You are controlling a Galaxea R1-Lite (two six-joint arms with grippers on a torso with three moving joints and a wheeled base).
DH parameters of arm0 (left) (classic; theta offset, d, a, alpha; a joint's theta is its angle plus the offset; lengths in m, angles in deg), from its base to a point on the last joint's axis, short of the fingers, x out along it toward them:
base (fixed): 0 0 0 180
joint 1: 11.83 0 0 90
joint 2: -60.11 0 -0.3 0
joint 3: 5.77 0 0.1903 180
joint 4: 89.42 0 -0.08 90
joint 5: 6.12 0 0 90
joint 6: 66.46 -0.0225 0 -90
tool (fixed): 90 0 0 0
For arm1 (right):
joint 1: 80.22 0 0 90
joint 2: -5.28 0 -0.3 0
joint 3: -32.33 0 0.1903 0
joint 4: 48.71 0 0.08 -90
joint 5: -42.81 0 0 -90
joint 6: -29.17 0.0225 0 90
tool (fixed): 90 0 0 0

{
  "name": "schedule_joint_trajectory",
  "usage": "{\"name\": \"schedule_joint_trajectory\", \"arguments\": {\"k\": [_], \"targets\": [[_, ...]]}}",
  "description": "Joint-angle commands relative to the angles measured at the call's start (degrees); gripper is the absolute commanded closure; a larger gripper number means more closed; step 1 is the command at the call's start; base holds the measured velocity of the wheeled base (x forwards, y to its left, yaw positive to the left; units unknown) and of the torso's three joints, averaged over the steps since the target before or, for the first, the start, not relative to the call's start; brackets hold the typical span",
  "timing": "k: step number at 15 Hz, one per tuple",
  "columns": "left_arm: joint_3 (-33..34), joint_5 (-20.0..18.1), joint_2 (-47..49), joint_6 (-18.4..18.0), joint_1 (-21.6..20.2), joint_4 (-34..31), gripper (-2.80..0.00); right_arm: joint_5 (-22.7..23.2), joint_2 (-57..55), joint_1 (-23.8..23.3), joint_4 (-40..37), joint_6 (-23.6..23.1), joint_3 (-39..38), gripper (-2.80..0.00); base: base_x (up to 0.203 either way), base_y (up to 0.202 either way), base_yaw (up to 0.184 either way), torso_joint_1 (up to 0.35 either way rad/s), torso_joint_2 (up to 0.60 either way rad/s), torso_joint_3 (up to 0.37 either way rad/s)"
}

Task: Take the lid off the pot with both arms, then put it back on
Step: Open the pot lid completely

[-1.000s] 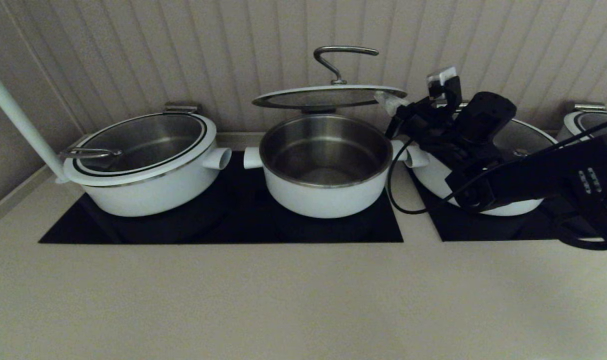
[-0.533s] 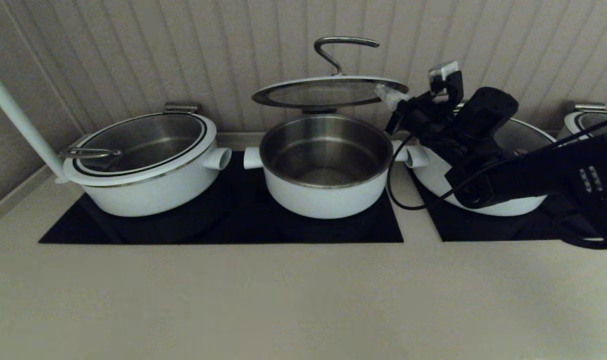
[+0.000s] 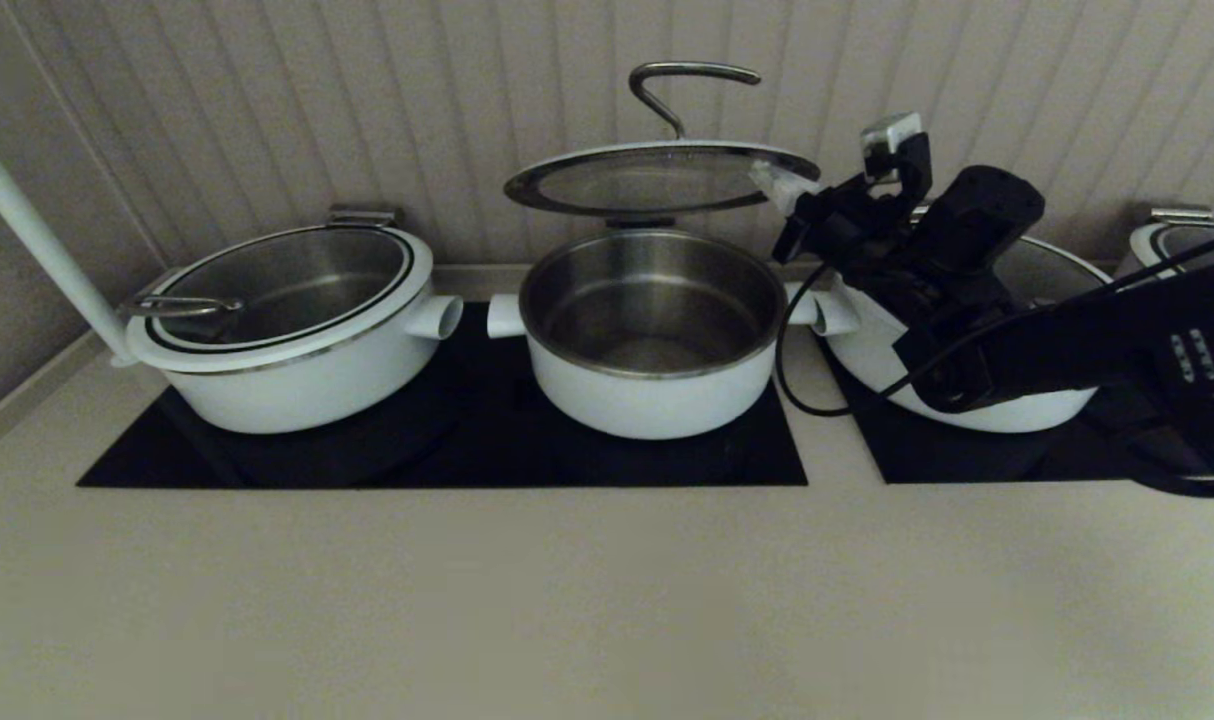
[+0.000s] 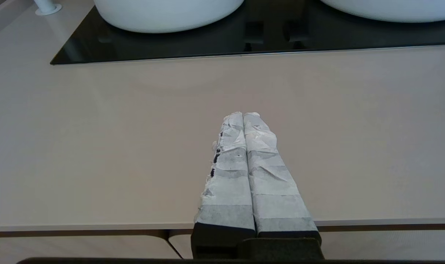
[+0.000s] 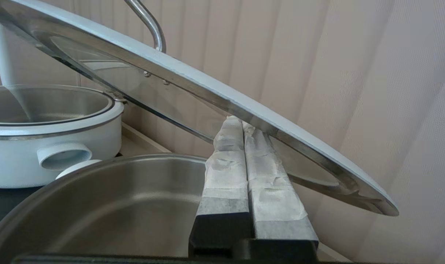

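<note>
The glass lid (image 3: 657,180) with its curved steel bar handle (image 3: 682,85) is tilted up above the open white pot (image 3: 652,330), its back edge low at the pot's back rim. My right gripper (image 3: 782,190) is shut and empty, its tips under the lid's right side. In the right wrist view the taped fingertips (image 5: 228,126) meet the lid's rim (image 5: 222,97) above the pot's steel inside (image 5: 116,205). My left gripper (image 4: 243,115) is shut and empty, parked over the counter's front edge and out of the head view.
A wider white pot (image 3: 297,320) with its lid stands on the left of the black cooktop (image 3: 447,440). A white pole (image 3: 37,240) rises beside it. Another wide pot (image 3: 1017,290) sits behind my right arm. The panelled wall is close behind the lid.
My right gripper has risen with the lid, so the gap between the lid and the pot has grown. The pot has not moved.
</note>
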Motion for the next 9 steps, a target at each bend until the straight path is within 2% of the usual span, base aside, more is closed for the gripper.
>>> {"name": "schedule_joint_trajectory", "arguments": {"k": [1,9], "targets": [[0.0,-0.02,-0.16,0.0,-0.02,0.0,0.0,0.17,0.84,0.02,0.44,0.0,0.04,0.0,0.0,0.0,0.0,0.0,0.0,0.0],[0.0,-0.02,-0.16,0.0,-0.02,0.0,0.0,0.25,2.35,-0.78,-2.55,-0.09,1.89,0.0,0.0,0.0,0.0,0.0,0.0,0.0]]}}
